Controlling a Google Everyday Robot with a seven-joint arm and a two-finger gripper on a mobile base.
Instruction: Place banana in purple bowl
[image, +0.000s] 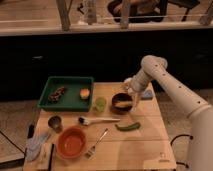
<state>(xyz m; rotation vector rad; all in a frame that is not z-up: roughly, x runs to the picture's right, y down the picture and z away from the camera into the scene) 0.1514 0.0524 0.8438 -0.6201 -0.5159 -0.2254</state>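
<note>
The purple bowl (121, 102) is small and almost black, and stands at the back right of the wooden table (145, 145). The pale yellow banana (126, 104) lies across the bowl's right side, within its rim. My gripper (133, 98) hangs from the white arm, just above and to the right of the bowl, right at the banana's end. I cannot see whether it touches the banana.
A green tray (70, 102) at the back left holds a brown item (56, 94) and an orange fruit (85, 93). A green cup (100, 104), a brush (97, 120), a green vegetable (128, 126), a grey cup (55, 122), an orange bowl (71, 142) and a fork (96, 143) lie around. A blue sponge (146, 94) is behind the arm.
</note>
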